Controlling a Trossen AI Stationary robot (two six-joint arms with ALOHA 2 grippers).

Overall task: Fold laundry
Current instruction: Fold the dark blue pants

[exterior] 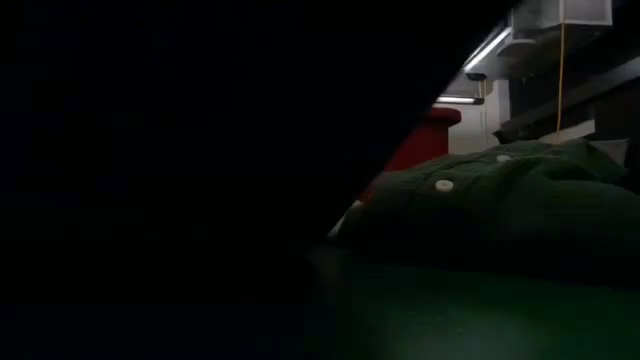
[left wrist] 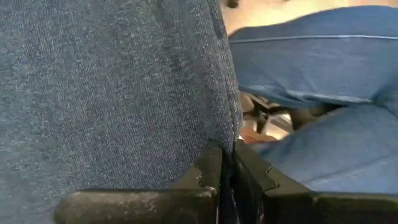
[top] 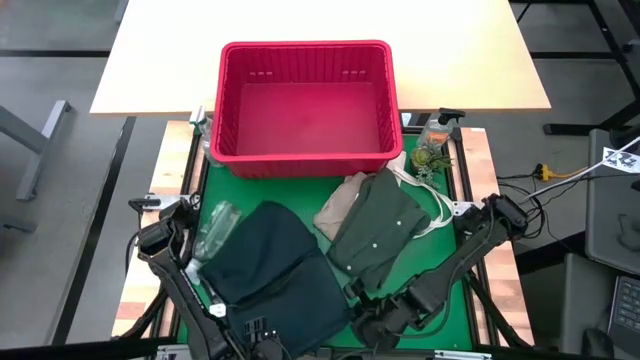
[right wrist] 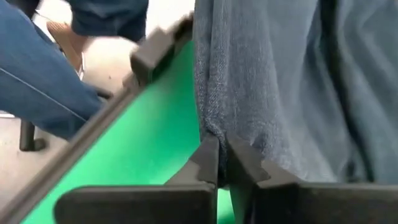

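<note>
At table's near edge, both claws pinch the dark blue denim jeans.

Dark blue jeans, olive-green shirt, red slatted basket, green mat

A robotics lab or workshop: a wood-edged counter topped with a green mat, loose cables on grey floor, bare ceiling strip lights and ducting.
</note>
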